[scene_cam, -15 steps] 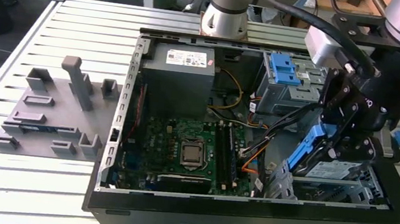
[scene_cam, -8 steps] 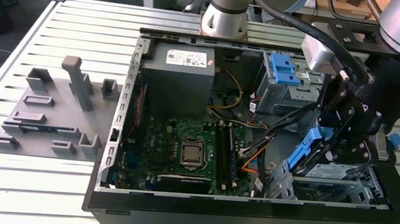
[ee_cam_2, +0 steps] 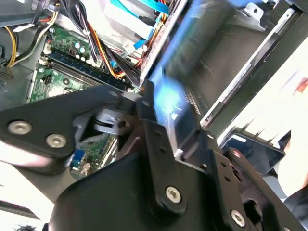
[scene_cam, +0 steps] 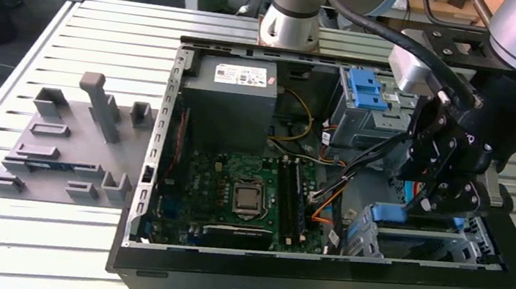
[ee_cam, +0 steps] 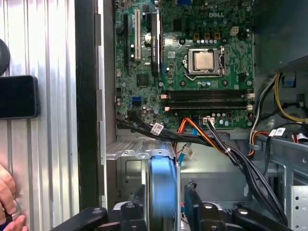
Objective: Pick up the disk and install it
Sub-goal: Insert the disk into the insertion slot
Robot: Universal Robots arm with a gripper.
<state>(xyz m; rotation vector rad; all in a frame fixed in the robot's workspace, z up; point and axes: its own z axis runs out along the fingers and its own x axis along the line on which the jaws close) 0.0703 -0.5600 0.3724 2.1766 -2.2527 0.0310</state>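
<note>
The disk (ee_cam: pixel 163 192) shows edge-on in the first wrist view, its blue carrier frame between two black fingers (ee_cam: pixel 192 202). My gripper (ee_cam: pixel 163 207) is part open around it. In the second wrist view the disk (ee_cam_2: pixel 192 53) is a blurred blue-and-dark slab reaching out from the gripper (ee_cam_2: pixel 163 125) toward the metal bay wall. In the exterior view my gripper (scene_cam: pixel 442 206) hangs over the lower drive cage (scene_cam: pixel 422 250) at the case's front corner, on the exterior view's right. The disk's blue edge (scene_cam: pixel 393 214) sits at the cage's top.
The open computer case (scene_cam: pixel 151 176) lies on a slatted metal table. Inside it are the motherboard (scene_cam: pixel 243 187), a grey power supply (scene_cam: pixel 235 90), a blue latch (scene_cam: pixel 368 91) on the upper cage and cable bundles (ee_cam: pixel 226 149). A grey fixture (scene_cam: pixel 71 144) stands to the exterior view's left. A hand (ee_cam: pixel 7 202) shows beside the case.
</note>
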